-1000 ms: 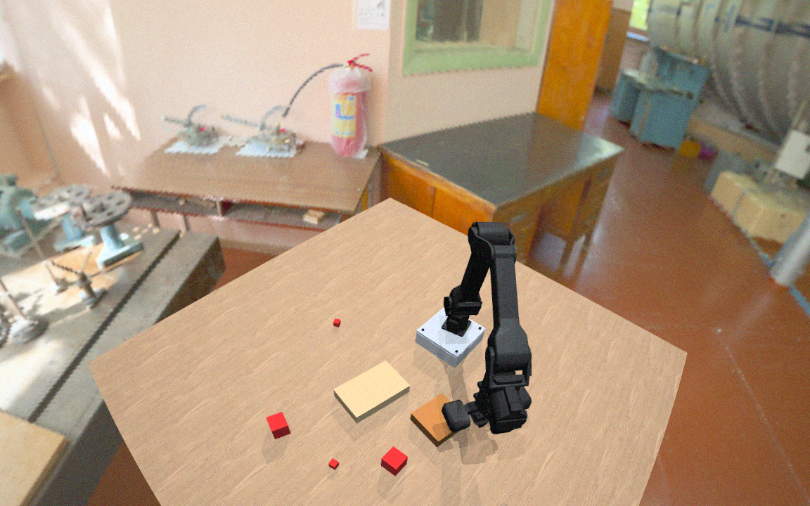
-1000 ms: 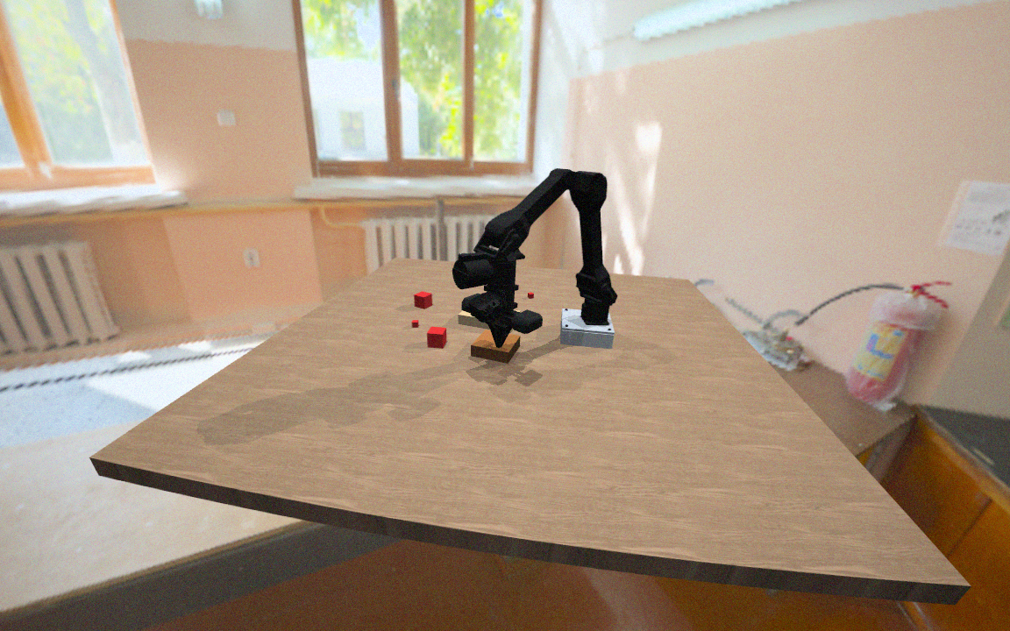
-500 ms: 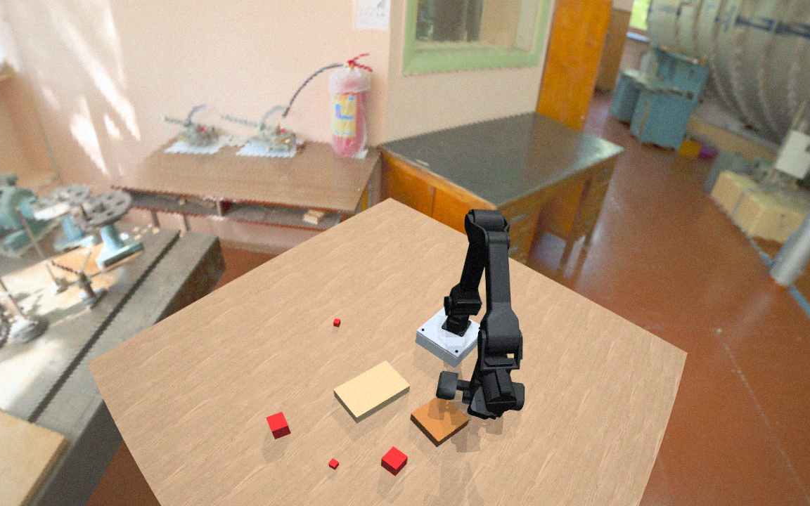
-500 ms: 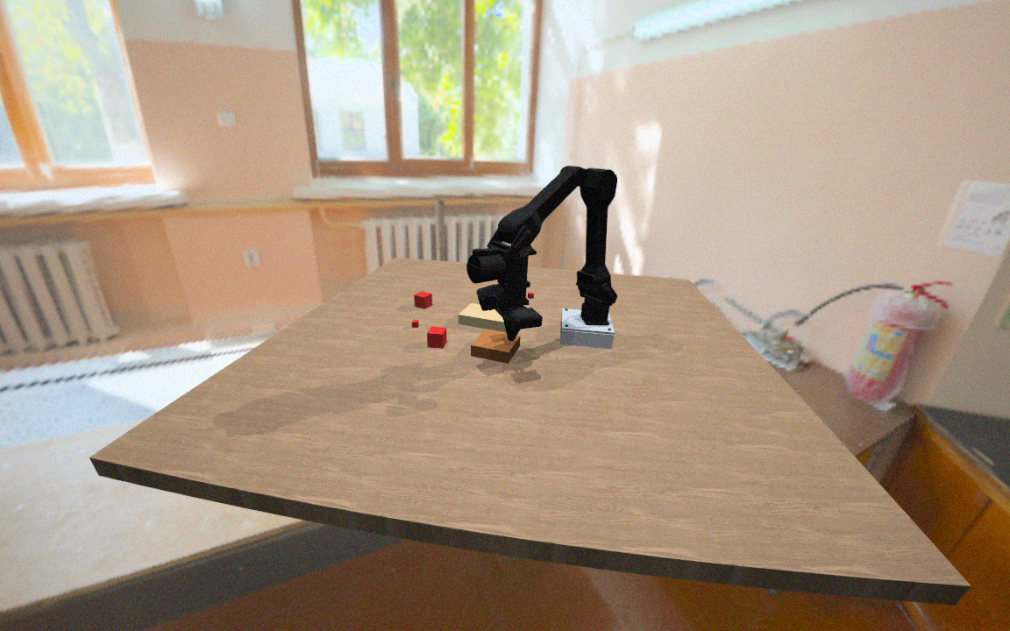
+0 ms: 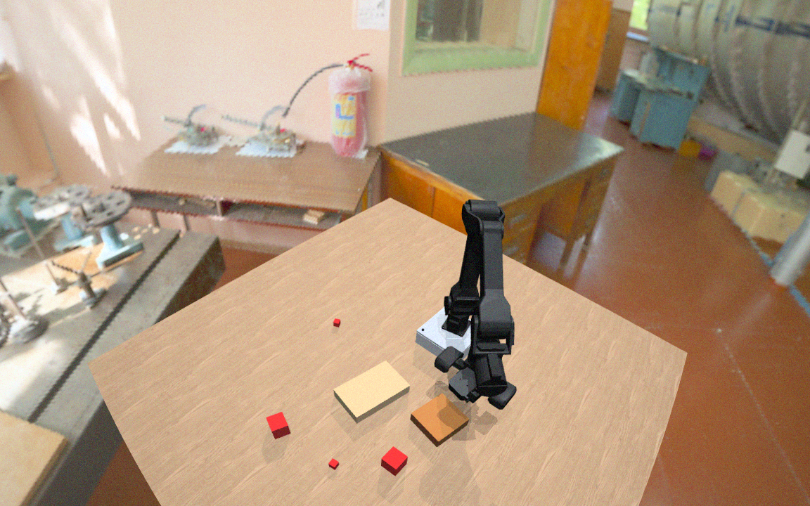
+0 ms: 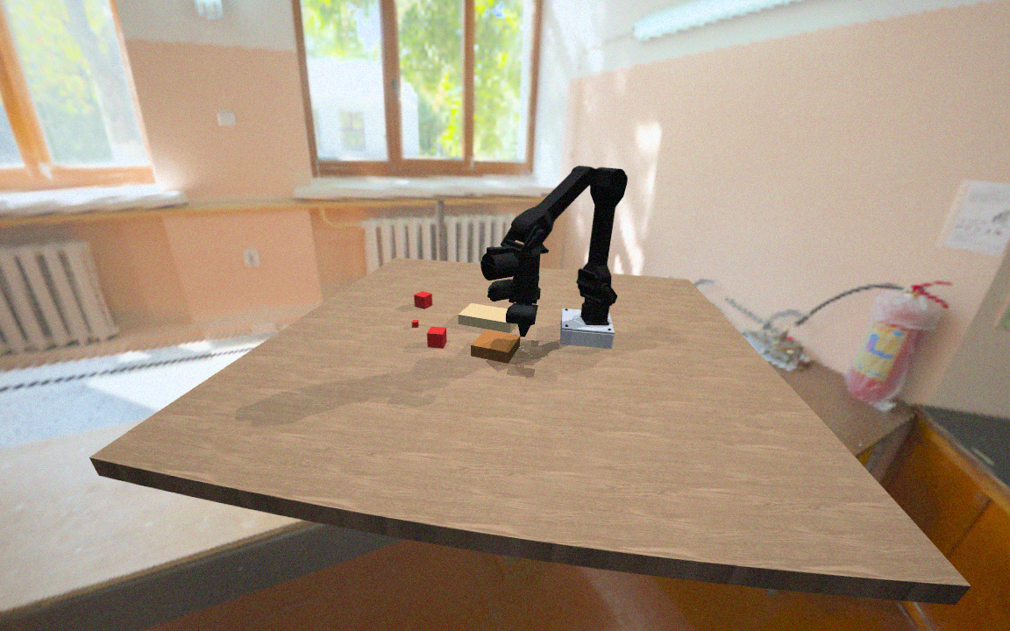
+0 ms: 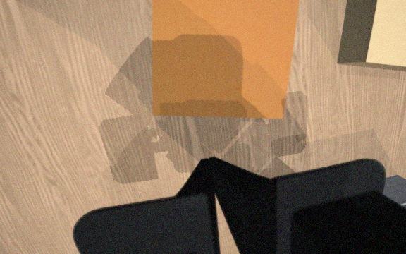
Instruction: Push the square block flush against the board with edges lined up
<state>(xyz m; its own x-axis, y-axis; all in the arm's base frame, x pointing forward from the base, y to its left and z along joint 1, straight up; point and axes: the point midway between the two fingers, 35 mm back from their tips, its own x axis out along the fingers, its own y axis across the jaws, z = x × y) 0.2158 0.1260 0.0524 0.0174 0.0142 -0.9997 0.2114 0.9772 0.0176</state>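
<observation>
With the pincer (image 5: 470, 398) (image 6: 523, 333) (image 7: 208, 165) closed on nothing, nudge the square block (image 5: 438, 416) (image 6: 494, 346) (image 7: 220, 77) low and squarely, stopping once even with the board's (image 5: 371, 388) (image 6: 483, 316) (image 7: 398, 32) edge.

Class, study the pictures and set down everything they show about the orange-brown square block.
The square block is a low slab with a flat orange-brown top, darker side faces and straight edges. Its material looks like painted or plain wood, though that is uncertain. It lies flat on the table, apart from the pale yellow board. Shadows cross part of its top. Apart from the table beneath, nothing visibly touches it.
</observation>
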